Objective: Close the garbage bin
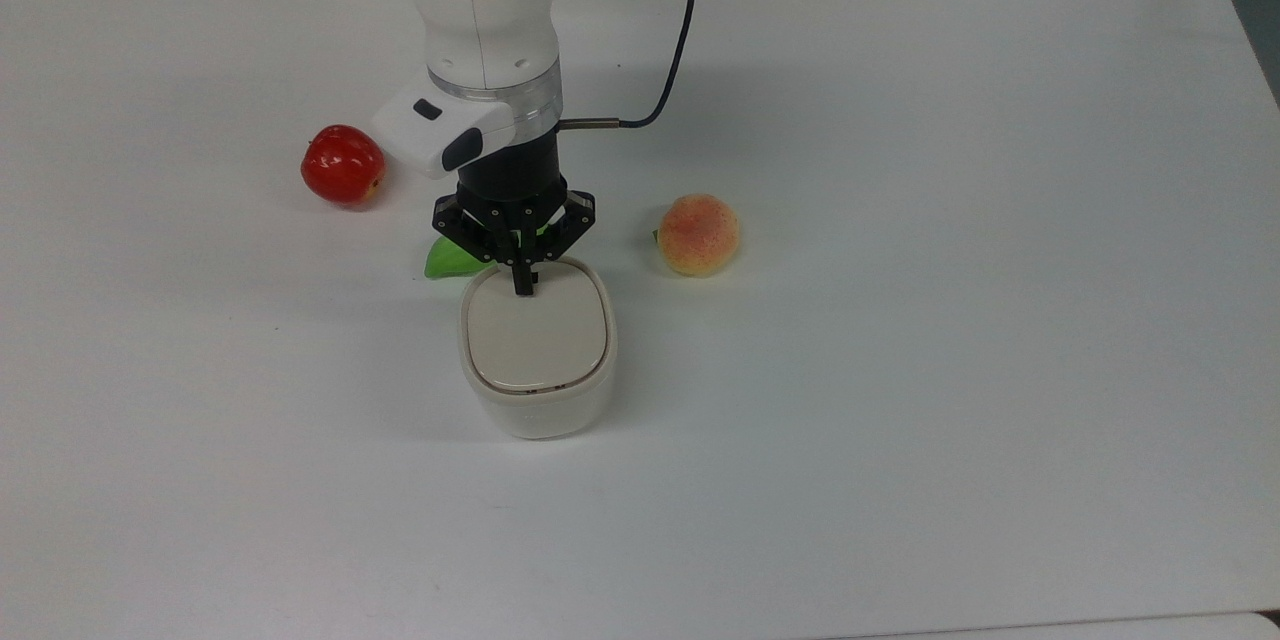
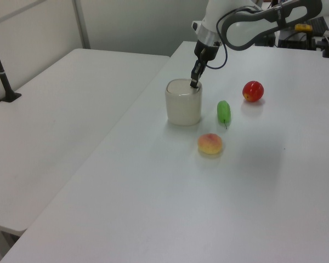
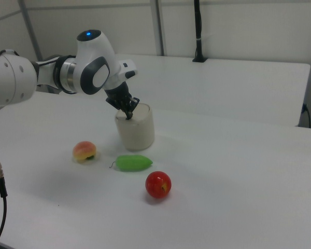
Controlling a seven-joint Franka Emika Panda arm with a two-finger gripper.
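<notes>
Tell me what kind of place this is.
Probably a robotics lab: a robot arm works over a bare white table holding only a garbage bin and toy-like fruit such as an apple.
</notes>
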